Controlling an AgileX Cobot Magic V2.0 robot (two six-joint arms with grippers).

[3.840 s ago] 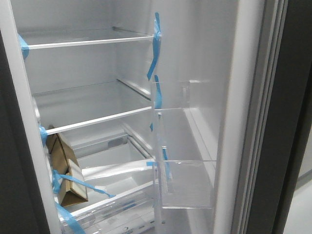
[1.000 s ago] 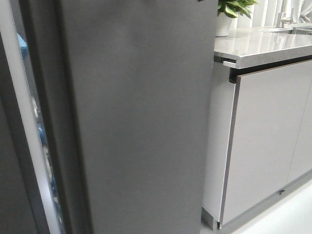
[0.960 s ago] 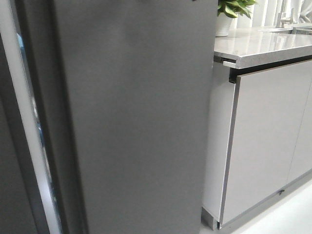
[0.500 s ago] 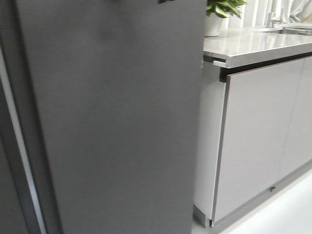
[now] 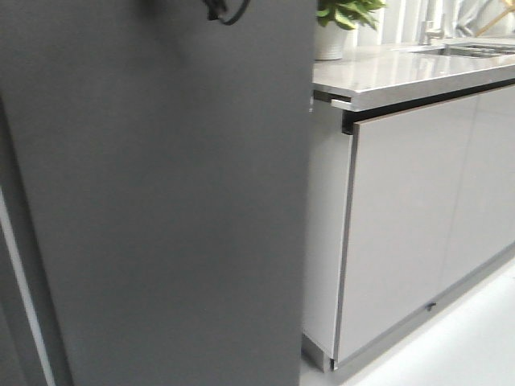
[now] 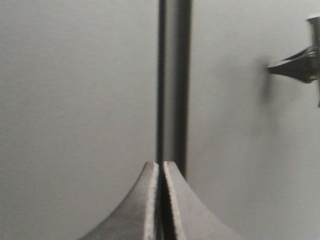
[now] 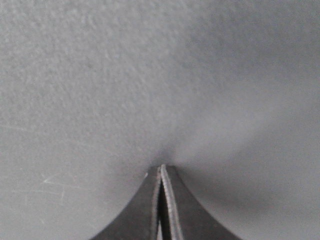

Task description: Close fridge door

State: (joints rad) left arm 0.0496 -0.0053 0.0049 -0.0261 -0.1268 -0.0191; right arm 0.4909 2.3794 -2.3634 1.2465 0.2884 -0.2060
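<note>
My right end effector (image 7: 161,172): fingers pressed together, nothing between them, tips against or just off a matte dark-grey surface that fills the right wrist view; contact cannot be confirmed.

My left end effector (image 6: 160,167): fingers pressed together, empty, tips pointing at a dark vertical seam (image 6: 172,85) between two grey panels. A pointed dark metal part (image 6: 297,65) stands at the edge of the left wrist view against the panel beside the seam; I cannot tell for certain what it is.

The fridge door (image 5: 169,209): tall, flat, matte dark grey, handleless, filling the left and middle of the front view, outer face toward the camera. A thin pale strip (image 5: 24,297) shows along its left edge. A dark cable loop (image 5: 221,11) hangs at its top.

Cabinet doors (image 5: 402,217): pale grey, glossy, just right of the fridge door.

Tabletop (image 5: 402,72): light stone, above the cabinets.

Potted plant (image 5: 342,24): green leaves, white pot, at the tabletop's near end.
</note>
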